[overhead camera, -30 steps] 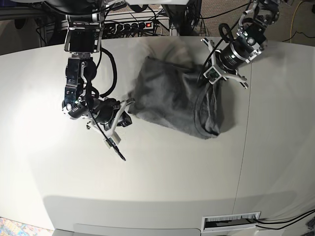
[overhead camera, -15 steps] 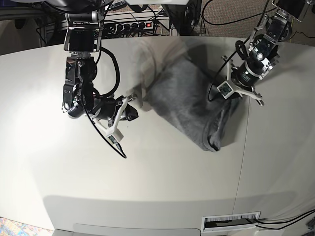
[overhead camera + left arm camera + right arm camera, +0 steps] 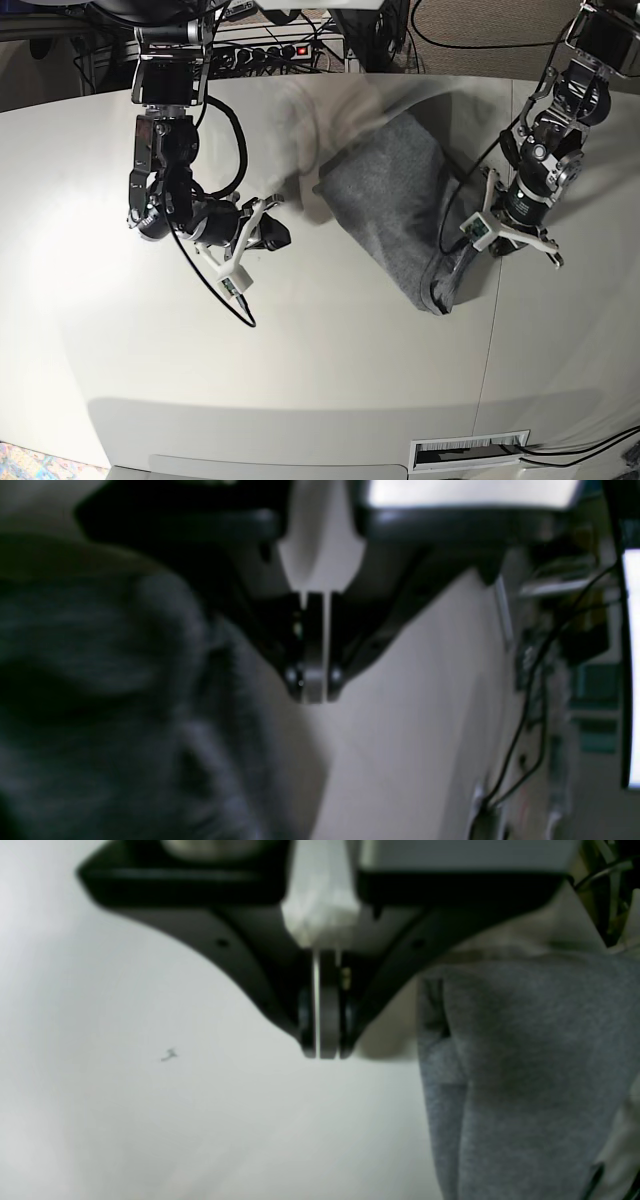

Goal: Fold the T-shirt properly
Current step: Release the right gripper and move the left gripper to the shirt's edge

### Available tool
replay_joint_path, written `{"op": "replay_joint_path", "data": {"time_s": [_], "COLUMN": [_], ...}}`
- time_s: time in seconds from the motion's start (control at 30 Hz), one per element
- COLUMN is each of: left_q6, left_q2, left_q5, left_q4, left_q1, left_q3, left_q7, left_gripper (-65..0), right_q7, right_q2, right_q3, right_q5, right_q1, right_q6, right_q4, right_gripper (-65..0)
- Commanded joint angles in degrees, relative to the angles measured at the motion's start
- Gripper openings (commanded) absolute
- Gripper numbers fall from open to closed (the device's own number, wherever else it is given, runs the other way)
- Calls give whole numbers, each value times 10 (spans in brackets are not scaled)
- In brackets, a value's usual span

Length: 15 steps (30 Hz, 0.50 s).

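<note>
The grey T-shirt (image 3: 390,190) lies crumpled on the white table (image 3: 300,360), right of centre, and its far part is blurred. My left gripper (image 3: 495,243) hangs at the shirt's right edge, beside the bunched lower end. In the left wrist view that gripper (image 3: 312,692) is shut with no cloth between its tips, and the T-shirt (image 3: 100,680) fills the left side. My right gripper (image 3: 278,233) sits left of the shirt, a short way from its near corner. It is shut and empty (image 3: 320,1052), with the T-shirt (image 3: 525,1065) to its right.
A power strip and cables (image 3: 285,48) run behind the table's back edge. A seam (image 3: 492,330) crosses the table on the right. A slotted vent (image 3: 470,452) sits at the front edge. A black cable (image 3: 235,300) dangles from the right arm.
The left arm swung from the back toward the front right. The T-shirt shifted right and drew narrower, its left corner pulling away from the right gripper. That gripper moved slightly right.
</note>
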Motion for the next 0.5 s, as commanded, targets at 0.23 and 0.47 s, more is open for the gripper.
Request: {"op": "replay_joint_path", "data": {"time_s": [0.23, 0.47], "left_q6": [-2, -40], "left_q2": [-12, 1], "left_q5": [-254, -396], "left_q4": [113, 130], "left_q1": [-9, 15], "left_q3": [-5, -5], "left_q7": [138, 160], "left_gripper": [-650, -650], "right_q7": [47, 34], "right_q2": [1, 2], "right_q3": [0, 1], "right_q5": [0, -9], "right_q1": [13, 13], "right_q6": [1, 1], "right_q4": [10, 10], "right_gripper": [-638, -638]}}
